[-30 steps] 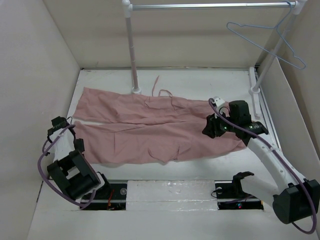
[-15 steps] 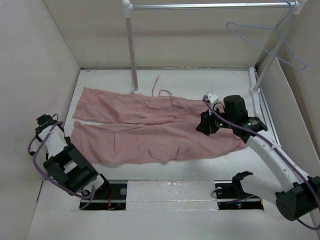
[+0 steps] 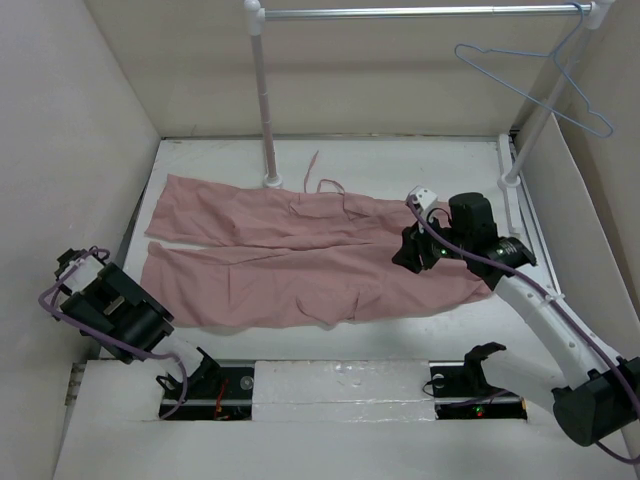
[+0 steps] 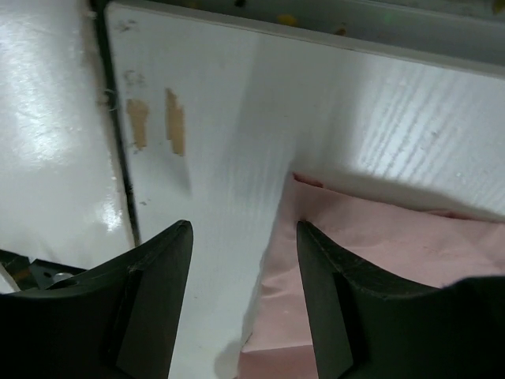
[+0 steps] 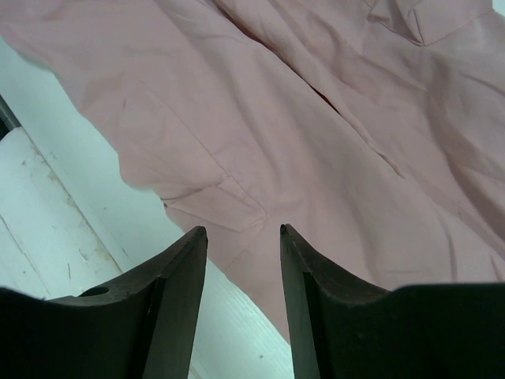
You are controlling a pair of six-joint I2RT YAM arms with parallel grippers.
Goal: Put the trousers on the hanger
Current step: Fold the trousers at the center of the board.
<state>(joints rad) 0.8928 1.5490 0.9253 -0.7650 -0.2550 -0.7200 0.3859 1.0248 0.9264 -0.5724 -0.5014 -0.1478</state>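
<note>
the trousers (image 3: 300,255) lay flat on the bench (image 3: 420,160), long axis running left to right, leg hems at the left and the joined end at the right, while the hanger (image 3: 545,90) hung on the rail (image 3: 420,12) well beyond their far right corner. my right claw (image 5: 242,230) hovered over that joined end, jaws apart with nothing between them, but i judged my left claw the nearer one for a pick. my left claw (image 4: 245,225), also apart and empty, sat just off the near leg's hem.
</note>
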